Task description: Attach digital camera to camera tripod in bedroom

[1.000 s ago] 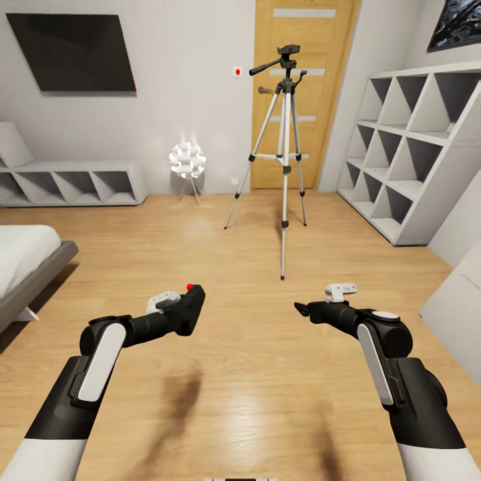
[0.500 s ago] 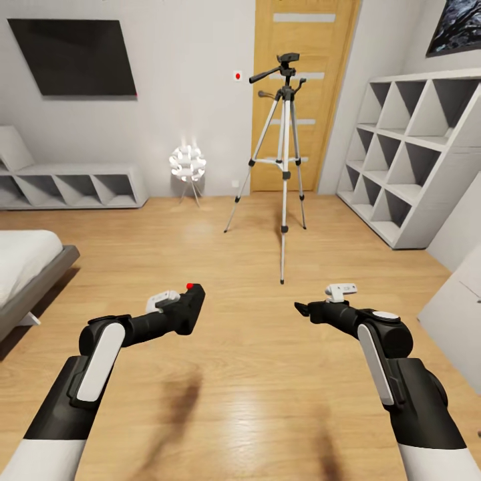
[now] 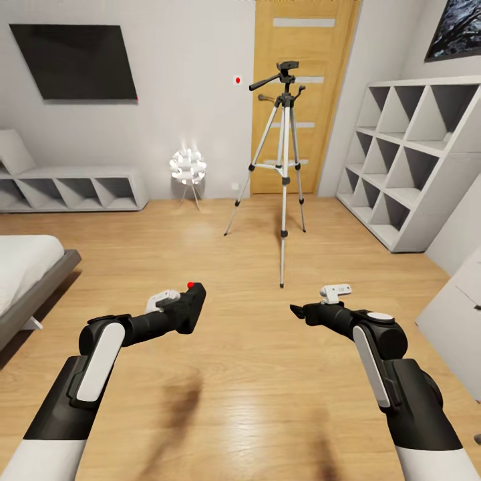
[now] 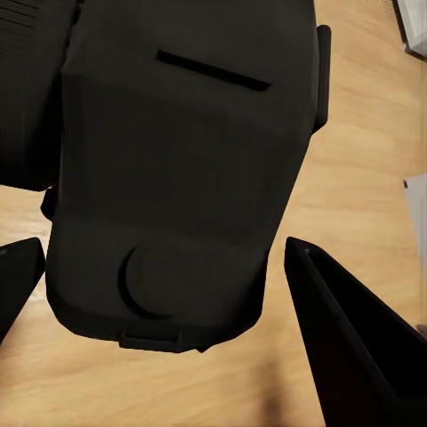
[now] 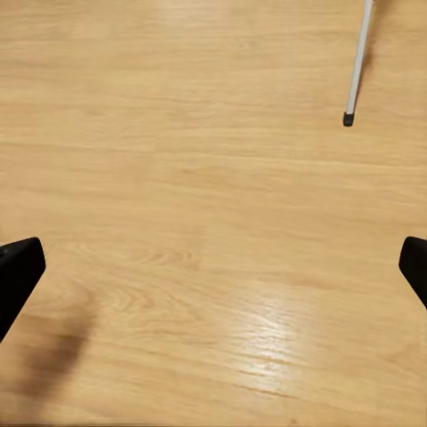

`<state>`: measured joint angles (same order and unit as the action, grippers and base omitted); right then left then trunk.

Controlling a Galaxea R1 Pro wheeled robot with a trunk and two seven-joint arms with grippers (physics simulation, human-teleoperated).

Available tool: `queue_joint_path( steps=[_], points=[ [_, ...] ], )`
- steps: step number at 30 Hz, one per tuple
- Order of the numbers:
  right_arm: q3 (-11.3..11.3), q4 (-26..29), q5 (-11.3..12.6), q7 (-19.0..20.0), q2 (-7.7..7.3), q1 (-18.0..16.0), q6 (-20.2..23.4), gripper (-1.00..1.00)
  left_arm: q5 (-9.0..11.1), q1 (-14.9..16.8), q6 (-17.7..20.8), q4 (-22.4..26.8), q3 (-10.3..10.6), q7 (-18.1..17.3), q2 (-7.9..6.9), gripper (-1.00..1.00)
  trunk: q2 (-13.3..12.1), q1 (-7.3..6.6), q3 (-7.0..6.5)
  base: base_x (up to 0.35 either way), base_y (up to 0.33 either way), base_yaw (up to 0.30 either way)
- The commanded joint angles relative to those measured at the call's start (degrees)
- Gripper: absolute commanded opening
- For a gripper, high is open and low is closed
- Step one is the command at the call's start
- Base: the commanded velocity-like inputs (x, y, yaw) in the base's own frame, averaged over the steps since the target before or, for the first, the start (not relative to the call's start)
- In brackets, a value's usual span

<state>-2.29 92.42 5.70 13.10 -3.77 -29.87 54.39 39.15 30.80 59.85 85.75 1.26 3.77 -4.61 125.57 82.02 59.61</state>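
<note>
1. The left end effector (image 3: pixel 190 308) is clenched around the camera (image 3: pixel 186 309), held above the floor (image 3: pixel 267 374).
2. The right end effector (image 3: pixel 298 311) is released, empty.
3. The tripod (image 3: pixel 284 157) stands ahead by the door (image 3: pixel 304 133).

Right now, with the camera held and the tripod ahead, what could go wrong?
1. The camera tripod's nearest leg reaches out toward the robot; driving closer could knock it.
2. The digital camera sits in the left pincer; it may shift.
3. The tripod's head stands high, so reaching up could tip it.
</note>
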Motion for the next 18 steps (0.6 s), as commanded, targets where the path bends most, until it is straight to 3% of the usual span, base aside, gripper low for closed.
queue_joint_path(
  steps=[1, 18],
  points=[
    [-0.38, 0.04, 0.47, -0.31, -0.03, 0.00, 0.28, 1.00, 0.47, 0.01, 0.15, 0.27, 0.06, 0.29, -0.07, -1.00, -0.39, -0.23, -0.14, 0.000, 0.000, 0.000],
    [-0.95, 0.04, 0.45, -0.34, -0.27, 0.08, 0.28, 1.00, 0.10, -0.04, 0.15, 0.93, 0.06, 0.73, -0.02, -1.00, -7.21, -3.97, -3.19, 0.000, 0.000, 0.000]
  ],
)
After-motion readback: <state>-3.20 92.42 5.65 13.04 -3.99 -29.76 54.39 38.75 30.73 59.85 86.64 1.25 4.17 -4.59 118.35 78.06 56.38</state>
